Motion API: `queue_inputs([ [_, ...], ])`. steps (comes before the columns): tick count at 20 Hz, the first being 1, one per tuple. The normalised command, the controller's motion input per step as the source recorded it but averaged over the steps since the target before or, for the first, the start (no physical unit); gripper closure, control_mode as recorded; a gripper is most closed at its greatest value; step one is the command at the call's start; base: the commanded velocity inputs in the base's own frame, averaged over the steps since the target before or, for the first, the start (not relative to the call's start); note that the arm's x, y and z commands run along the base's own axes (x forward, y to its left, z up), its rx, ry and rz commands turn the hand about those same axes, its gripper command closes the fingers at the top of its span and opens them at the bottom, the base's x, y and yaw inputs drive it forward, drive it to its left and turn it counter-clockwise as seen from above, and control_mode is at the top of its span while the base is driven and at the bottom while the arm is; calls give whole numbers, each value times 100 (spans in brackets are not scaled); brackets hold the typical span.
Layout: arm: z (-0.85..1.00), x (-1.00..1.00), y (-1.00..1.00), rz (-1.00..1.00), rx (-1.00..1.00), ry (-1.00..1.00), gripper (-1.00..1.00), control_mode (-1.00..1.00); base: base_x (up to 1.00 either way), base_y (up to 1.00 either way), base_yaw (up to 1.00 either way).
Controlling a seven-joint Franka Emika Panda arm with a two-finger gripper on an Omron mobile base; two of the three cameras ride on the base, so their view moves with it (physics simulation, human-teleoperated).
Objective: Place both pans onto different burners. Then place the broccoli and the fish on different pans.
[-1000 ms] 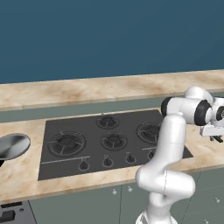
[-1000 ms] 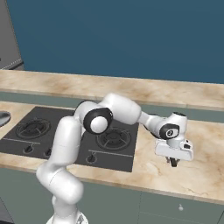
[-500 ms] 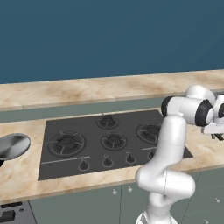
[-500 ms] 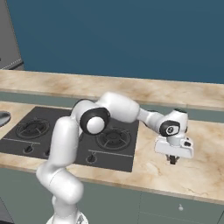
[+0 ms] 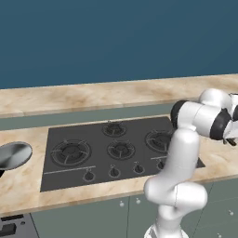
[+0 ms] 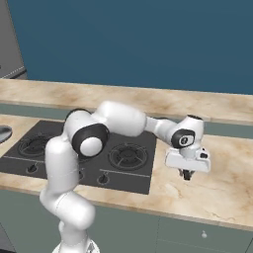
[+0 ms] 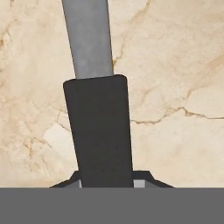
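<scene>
In the hand view a black pan handle with a grey metal stem runs up from between my fingertips, over marble counter. The gripper is shut on this handle; the pan's bowl lies beyond the frame. From the right base camera, the gripper points down at the counter just right of the cooktop. A second shiny grey pan rests on the counter left of the cooktop, and its rim shows at the frame's left edge. The burners are bare. Broccoli and fish are out of view.
The dark cooktop has small knobs along its front. A marble counter stretches right of it, with a raised back ledge under the blue wall. My arm reaches across the right-hand burners.
The jaws have closed the last bit onto the handle. The hand has shifted slightly towards the cooktop; the pan on the left has not moved.
</scene>
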Motion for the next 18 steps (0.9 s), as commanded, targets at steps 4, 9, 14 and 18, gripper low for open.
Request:
queue_inputs([
  [4,19,-22,77,17,-9,-1,100,-100,0,0,0],
  [9,11,-9,79,23,-4,0,100,-100,0,0,0],
  [14,4,0,76,24,0,0,100,-100,0,0,0],
  [18,0,4,78,27,0,3,100,-100,0,0,0],
])
